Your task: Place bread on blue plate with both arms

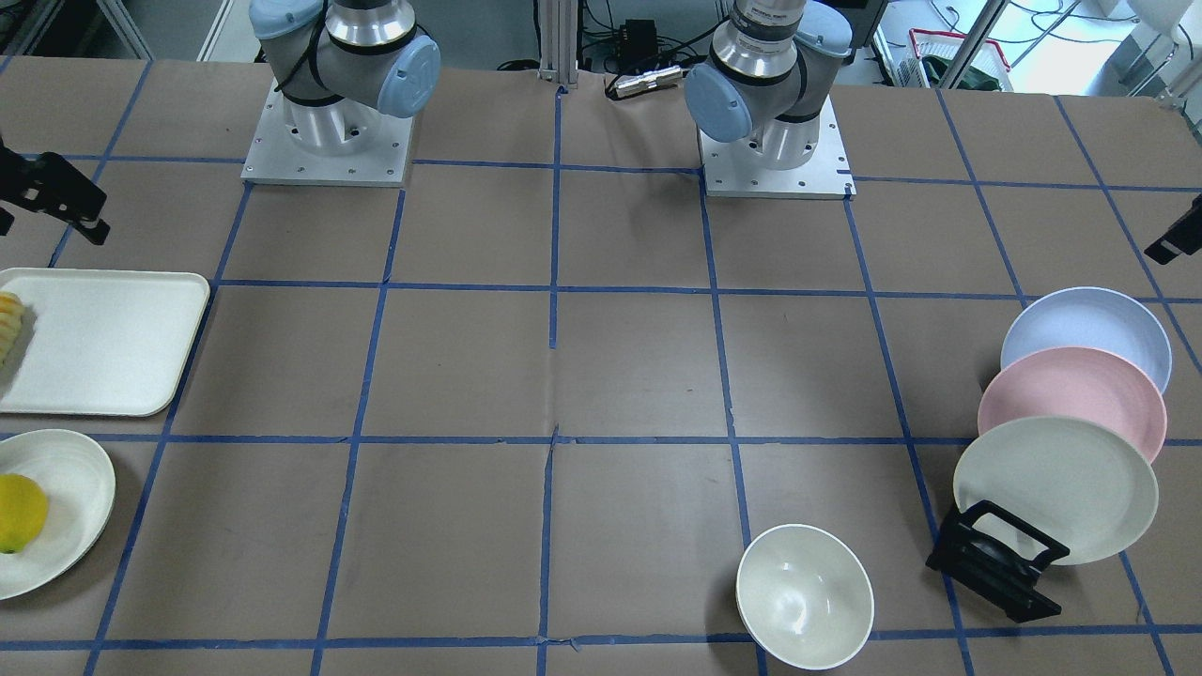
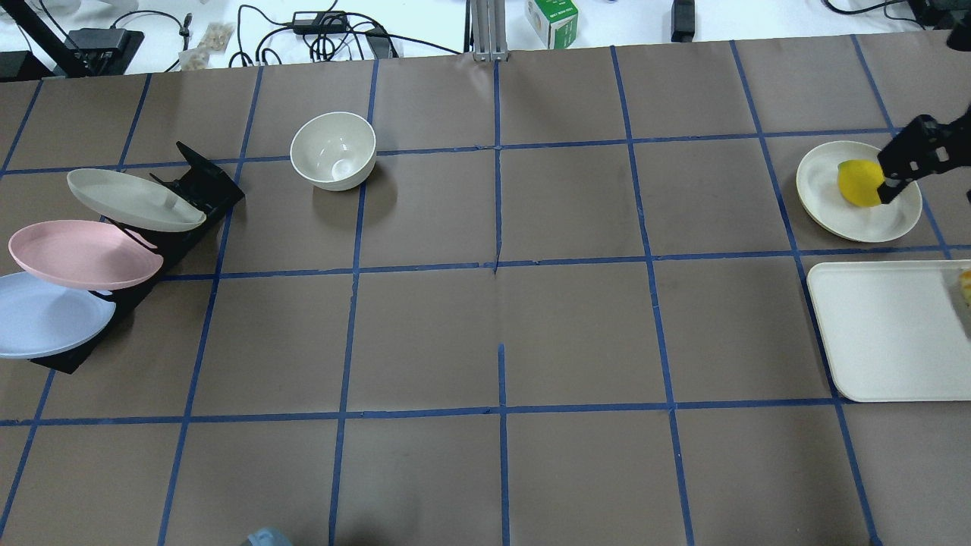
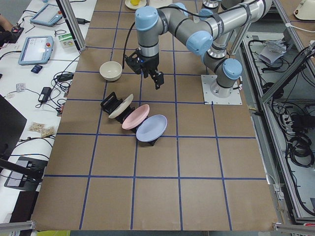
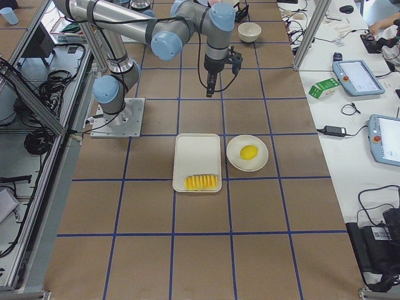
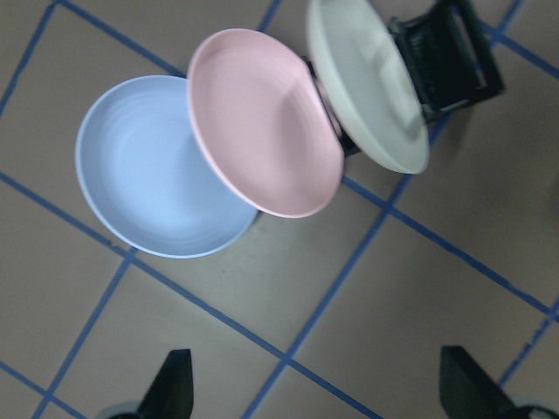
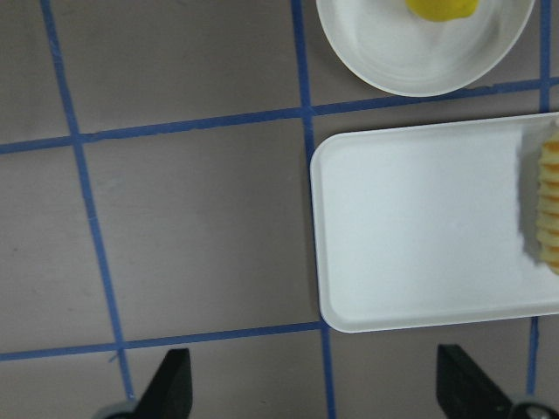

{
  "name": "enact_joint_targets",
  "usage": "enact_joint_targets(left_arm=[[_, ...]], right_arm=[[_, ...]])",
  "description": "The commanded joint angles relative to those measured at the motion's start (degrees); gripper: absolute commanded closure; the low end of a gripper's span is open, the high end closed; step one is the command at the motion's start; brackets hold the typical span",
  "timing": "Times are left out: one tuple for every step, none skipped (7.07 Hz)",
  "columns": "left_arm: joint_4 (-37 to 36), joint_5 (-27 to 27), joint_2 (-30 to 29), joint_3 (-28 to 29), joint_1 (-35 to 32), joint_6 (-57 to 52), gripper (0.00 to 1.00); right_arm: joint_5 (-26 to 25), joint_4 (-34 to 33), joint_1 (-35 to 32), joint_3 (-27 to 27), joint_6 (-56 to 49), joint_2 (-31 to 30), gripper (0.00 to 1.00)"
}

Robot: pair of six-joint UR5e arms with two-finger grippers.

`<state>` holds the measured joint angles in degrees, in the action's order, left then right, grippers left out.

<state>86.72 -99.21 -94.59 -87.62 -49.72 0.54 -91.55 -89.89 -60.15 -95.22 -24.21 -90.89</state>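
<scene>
The bread [image 4: 201, 182] lies flat on a white tray [image 4: 197, 150], along the tray's short edge nearest the counter's [image 2: 576, 334] end on the robot's right. Just beside the tray is a round white plate [image 4: 236, 164] with a yellow lemon-like fruit [image 4: 249, 152] on it.

The blue plate [image 5: 157, 175] is well apart from all that, at the other end of the counter. It stands tilted in a black rack [image 3: 109, 102], in the slot nearest the robot. The pink plate [image 5: 262, 122] leans over its rim, and a cream plate [image 5: 367, 83] comes after that (three in a row, like fallen dominoes). A white bowl [image 2: 334, 149] sits upright near the rack.

The left gripper [image 5: 319, 384] hangs in the air near the rack, its fingers wide apart with nothing between them. The right gripper [image 6: 319, 384] hovers above the counter by the tray, its fingers likewise spread and holding nothing, clear of the bread.
</scene>
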Motion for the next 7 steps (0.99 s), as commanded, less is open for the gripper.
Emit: enact_joint_targets(left_arm=[[-10.22,-1.69,-4.7,-5.08,5.58,-3.33,0.0],[-14.09,-1.08,-6.81,-7.2,8.47,-3.53,0.0],[-19.0,-0.64,-9.62,-8.26,9.2,-2.75,0.0],[-20.18,-0.98,-11.91,-9.75,9.29,-2.22,0.03],[-20.97,-1.34,-12.89,-10.64,9.55,-1.43,0.1],[-20.89,-1.51,-13.07,-10.65,9.9,-1.6,0.25],[-20.89,-1.52,-13.34,-10.65,10.0,-1.6,0.36]], right_arm=[[-0.47,-6.05,10.89,-2.59,-13.69,4.12,0.0],[-0.47,-10.17,13.72,-3.65,-18.63,5.45,0.0],[-0.82,-13.78,14.36,-4.7,-21.38,7.29,0.0],[-2.65,-17.21,16.28,-5.5,-21.84,8.87,0.0],[-2.93,-20.55,17.25,-6.2,-21.93,11.59,0.0],[-3.11,-24.94,18.13,-6.55,-24.19,14.4,0.0],[-3.02,-29.24,19.1,-6.65,-25.0,16.78,0.0]])
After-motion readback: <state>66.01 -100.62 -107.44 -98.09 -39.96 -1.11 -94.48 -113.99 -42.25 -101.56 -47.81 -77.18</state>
